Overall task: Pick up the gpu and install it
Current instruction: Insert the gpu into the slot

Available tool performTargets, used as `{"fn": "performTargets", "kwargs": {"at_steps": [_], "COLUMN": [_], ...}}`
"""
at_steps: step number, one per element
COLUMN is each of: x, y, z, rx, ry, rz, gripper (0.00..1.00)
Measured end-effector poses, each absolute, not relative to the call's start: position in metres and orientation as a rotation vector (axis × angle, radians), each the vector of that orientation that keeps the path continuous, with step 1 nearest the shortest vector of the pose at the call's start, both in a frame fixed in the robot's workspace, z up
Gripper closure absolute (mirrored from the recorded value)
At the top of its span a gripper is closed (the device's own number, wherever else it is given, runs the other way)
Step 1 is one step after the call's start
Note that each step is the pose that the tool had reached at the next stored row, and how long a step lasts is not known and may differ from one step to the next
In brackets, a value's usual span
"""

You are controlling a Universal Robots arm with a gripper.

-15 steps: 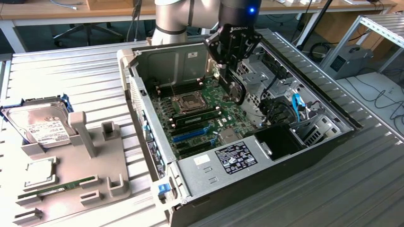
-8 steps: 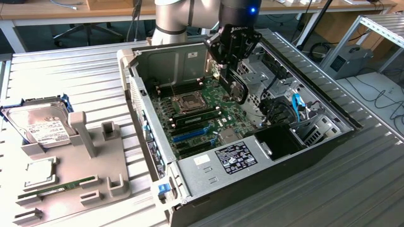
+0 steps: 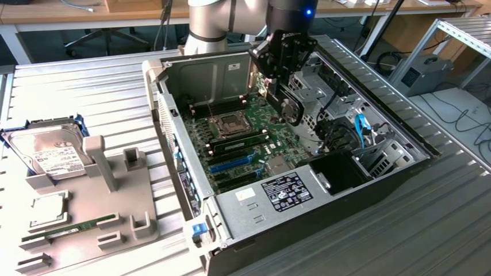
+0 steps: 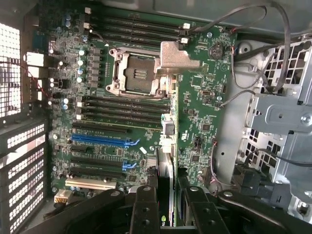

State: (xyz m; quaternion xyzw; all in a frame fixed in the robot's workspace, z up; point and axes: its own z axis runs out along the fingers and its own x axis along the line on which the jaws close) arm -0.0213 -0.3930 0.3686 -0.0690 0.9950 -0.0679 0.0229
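Ribbed grey metal worktop (image 3: 92, 92) carries the open computer case (image 3: 253, 201), and I see its green motherboard (image 4: 204, 122) exposed. The gpu (image 3: 290, 106), a thin black card with a silver bracket at one end, hangs edge-on above the board inside the case. My tool (image 3: 282, 80) is clenched on it.
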Motion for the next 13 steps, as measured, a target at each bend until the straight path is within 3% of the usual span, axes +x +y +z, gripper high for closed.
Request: {"fn": "performTargets", "kwargs": {"at_steps": [13], "x": [-0.0212], "y": [-0.393], "z": [0.3686], "rx": [-0.315], "ry": [3.068], "rz": [-0.208], "gripper": [0.74]}}
